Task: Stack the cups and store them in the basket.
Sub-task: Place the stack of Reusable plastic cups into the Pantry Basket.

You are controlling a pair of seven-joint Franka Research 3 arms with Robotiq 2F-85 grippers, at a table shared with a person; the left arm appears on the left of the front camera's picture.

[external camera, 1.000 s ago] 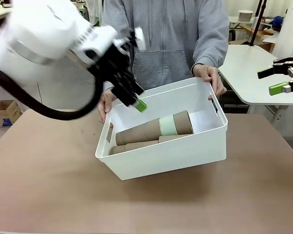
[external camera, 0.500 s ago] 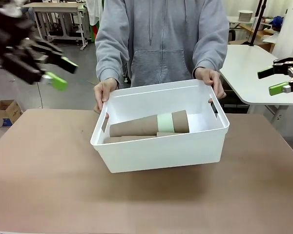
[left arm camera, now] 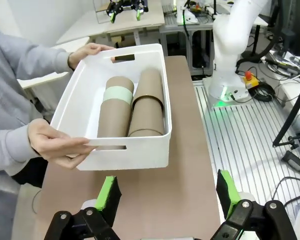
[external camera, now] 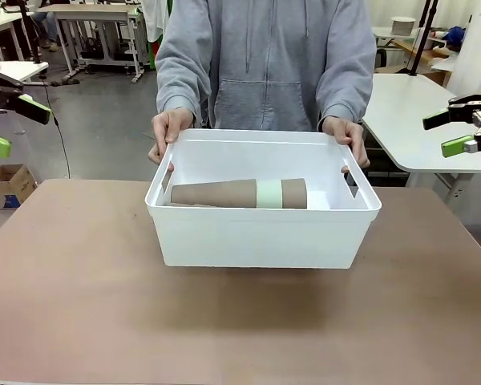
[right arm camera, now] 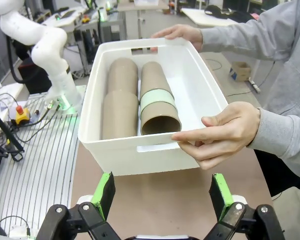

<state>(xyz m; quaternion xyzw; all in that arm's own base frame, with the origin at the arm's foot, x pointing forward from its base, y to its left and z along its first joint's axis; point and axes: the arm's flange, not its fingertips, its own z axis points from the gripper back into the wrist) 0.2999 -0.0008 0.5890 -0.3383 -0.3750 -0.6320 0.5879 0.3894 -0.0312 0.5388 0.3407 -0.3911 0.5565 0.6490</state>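
Observation:
The white basket [external camera: 256, 237] is held level above the middle of the brown table, and the person's hands [external camera: 170, 132] grip its far corners. Inside lie the cups, nested in two lying stacks side by side: one tan stack with a mint green cup [left arm camera: 116, 95] in it, and a plain tan stack [left arm camera: 149, 102] beside it. From the front I see the tan stack [external camera: 216, 194] with its green band. My left gripper [external camera: 12, 127] hangs open at the far left, well away from the basket. My right gripper [external camera: 449, 132] hangs open at the far right. Nothing is between either pair of fingers.
A white side table [external camera: 417, 120] stands behind on the right. A cardboard box [external camera: 8, 184] sits on the floor at left. Bare brown tabletop [external camera: 240, 329] lies in front of the basket. A white arm base [left arm camera: 235, 60] and metal rails border the table.
My left arm has swung away from above the basket to the far left. The person has turned the basket square and levelled it. My right gripper has not moved.

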